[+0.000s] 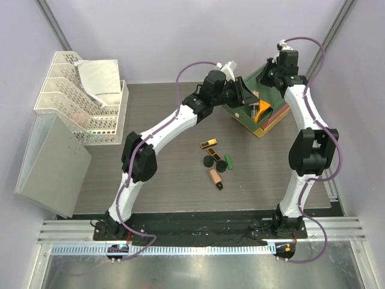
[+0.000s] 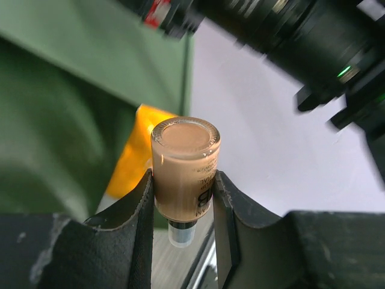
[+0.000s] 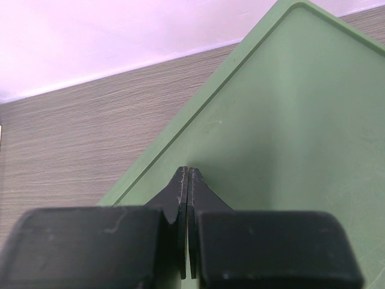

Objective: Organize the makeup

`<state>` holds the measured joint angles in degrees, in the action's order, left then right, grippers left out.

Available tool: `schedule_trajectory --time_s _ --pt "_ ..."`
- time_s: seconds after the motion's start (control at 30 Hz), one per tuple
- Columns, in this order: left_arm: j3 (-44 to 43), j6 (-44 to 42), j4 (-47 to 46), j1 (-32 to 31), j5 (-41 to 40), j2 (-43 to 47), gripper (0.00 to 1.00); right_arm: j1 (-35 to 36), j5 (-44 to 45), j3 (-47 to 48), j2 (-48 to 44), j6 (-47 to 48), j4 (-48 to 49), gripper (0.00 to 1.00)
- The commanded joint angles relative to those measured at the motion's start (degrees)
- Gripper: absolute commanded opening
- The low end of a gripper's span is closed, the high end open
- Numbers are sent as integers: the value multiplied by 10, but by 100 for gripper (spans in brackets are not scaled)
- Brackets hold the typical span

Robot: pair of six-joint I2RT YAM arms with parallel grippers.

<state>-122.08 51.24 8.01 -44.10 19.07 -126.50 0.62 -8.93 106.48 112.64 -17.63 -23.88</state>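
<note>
Part done: L end effector (image 2: 183, 180) clamped on beige bottle (image 2: 185, 141) above green box, far-right corner of surface (image 1: 162, 108); R end effector (image 3: 189, 176) together over green box (image 3: 289, 120); stick (image 1: 209, 143), 2 compacts (image 1: 209, 161), green tube (image 1: 229, 161), peach bottle (image 1: 215, 179) left to stow mid-surface.

text: dark print on beige bottle (image 2: 184, 168) | legibility: unreadable

Robot lab cell; plain walls (image 1: 180, 36); aluminium rail (image 1: 66, 232).
</note>
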Motion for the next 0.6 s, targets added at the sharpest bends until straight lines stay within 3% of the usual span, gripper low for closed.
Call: schedule_trajectory --time_s 0.0,0.13,0.3,0.37,0.43,0.47,0.57 --pt "-68 52 -95 8 8 -1 0 4 13 -56 68 25 -213 1" --pt "-64 57 -97 14 -10 -4 0 4 12 -58 68 26 -213 1" --pt "-52 43 -82 20 -40 -5 16 4 14 -58 69 26 -213 1" --pt "-53 43 -69 19 -40 -10 30 4 15 -56 69 27 -214 1" --pt "-53 45 -69 20 -40 -16 36 4 14 -55 70 27 -214 1" --pt "-52 44 -67 20 -40 -16 47 3 14 -54 69 27 -214 1" --pt "-54 37 -63 20 -43 -18 64 4 15 -53 68 28 -215 1"
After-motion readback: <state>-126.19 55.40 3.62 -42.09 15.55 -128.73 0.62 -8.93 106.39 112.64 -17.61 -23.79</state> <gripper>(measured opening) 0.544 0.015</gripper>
